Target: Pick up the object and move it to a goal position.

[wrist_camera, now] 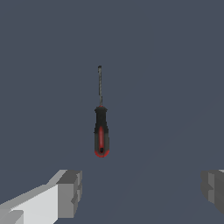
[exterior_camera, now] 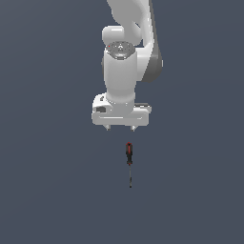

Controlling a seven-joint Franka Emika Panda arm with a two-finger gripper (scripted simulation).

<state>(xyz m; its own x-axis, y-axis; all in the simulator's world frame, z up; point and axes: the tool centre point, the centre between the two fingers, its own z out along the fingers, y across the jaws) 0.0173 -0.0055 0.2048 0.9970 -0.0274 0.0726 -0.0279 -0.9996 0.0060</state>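
Item one on my screen: the screwdriver point(exterior_camera: 129, 161), a small slim tool lying flat on a plain dark blue-grey floor point(exterior_camera: 47, 190), just below the middle of the exterior frame. I log its handle as black with a red stripe along its length and a red butt end; the handle sits toward the top of that frame, and a thin dark shaft runs straight down from it to a fine tip in the lower centre. In the wrist view the same screwdriver point(wrist_camera: 101, 131) shows larger, at the centre of the frame: red butt lowest, black grip with a red inlay above it, then the slender grey shaft reaching into the upper half. Item two: the gripper point(exterior_camera: 121, 127), white, hanging from the arm point(exterior_camera: 125, 62) in the upper middle of the exterior frame, its two short fingertips pointing down and set wide apart, nothing between them. It sits apart from the screwdriver, above the handle end in the frame. In the wrist view I see one grey pad point(wrist_camera: 70, 192) at lower left and the other at the lower right edge, with the screwdriver's butt above the gap between them and touching neither.
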